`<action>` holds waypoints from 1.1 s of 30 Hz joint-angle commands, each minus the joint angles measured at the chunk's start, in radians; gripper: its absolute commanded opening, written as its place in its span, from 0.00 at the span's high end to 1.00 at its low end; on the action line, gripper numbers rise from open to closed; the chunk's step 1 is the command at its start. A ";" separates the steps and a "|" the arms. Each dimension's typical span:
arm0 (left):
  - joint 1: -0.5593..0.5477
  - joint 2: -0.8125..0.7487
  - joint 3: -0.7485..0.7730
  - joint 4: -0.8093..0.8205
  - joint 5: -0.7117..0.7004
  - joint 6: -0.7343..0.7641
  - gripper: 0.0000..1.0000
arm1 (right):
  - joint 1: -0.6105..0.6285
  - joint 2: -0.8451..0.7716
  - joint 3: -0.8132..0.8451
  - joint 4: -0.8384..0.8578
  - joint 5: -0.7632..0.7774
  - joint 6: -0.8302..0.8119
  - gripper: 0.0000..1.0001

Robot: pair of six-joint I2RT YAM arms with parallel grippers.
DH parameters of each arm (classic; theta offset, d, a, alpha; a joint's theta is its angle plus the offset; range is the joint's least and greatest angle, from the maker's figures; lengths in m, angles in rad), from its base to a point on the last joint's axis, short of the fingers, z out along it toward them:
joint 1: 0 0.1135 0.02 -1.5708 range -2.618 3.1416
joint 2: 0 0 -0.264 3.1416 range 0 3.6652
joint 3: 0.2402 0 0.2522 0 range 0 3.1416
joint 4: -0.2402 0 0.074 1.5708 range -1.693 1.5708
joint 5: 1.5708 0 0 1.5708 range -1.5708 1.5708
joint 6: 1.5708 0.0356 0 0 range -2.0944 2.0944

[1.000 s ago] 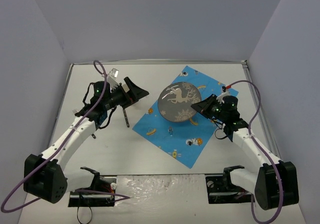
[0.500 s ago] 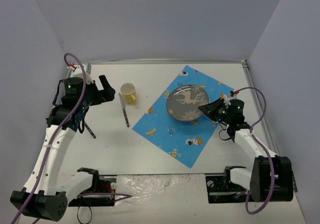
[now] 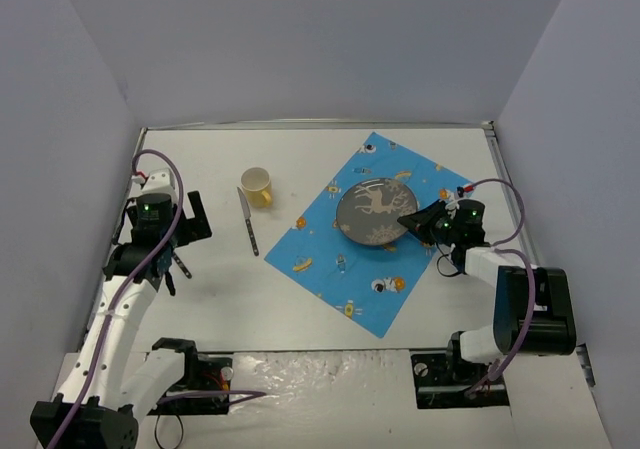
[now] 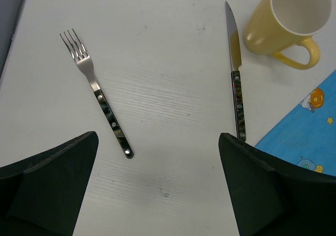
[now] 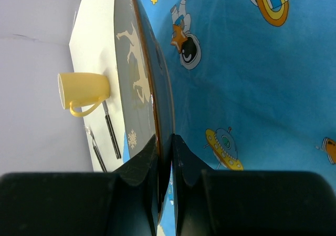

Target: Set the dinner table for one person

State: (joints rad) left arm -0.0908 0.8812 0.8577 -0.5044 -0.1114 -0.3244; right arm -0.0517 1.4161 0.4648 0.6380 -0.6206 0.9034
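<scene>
Glossy grey plate (image 3: 375, 209) is pinched at its rim by the right claw (image 5: 164, 141), over blue cloth (image 3: 350, 279) on the flat matte white counter (image 3: 300, 299); left claw (image 4: 157, 136) is held wide above the steel fork (image 4: 236, 83), tines pointing far.

Mug (image 3: 257, 185) yellow; cloth (image 3: 330, 274) blue, cartoon space print; plate (image 3: 375, 211) grey, white deer motif; dinner table (image 3: 300, 309) white.

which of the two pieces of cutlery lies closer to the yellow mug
The knife: its blade tip lies right beside the mug. The fork lies farther off, on the knife's other side.
</scene>
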 commanded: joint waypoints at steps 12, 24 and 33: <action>0.006 -0.018 0.023 0.081 -0.045 0.021 0.03 | 0.000 0.119 0.080 0.307 -0.116 -0.008 1.00; 0.006 -0.019 0.019 0.078 -0.037 0.022 0.03 | -0.010 0.180 0.078 0.271 -0.085 -0.085 1.00; 0.006 -0.015 0.018 0.080 -0.032 0.023 0.03 | -0.020 0.186 0.127 0.055 -0.044 -0.244 0.67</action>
State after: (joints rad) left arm -0.0895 0.8749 0.8577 -0.4810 -0.1360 -0.3176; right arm -0.0597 1.6215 0.5294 0.7155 -0.6687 0.7470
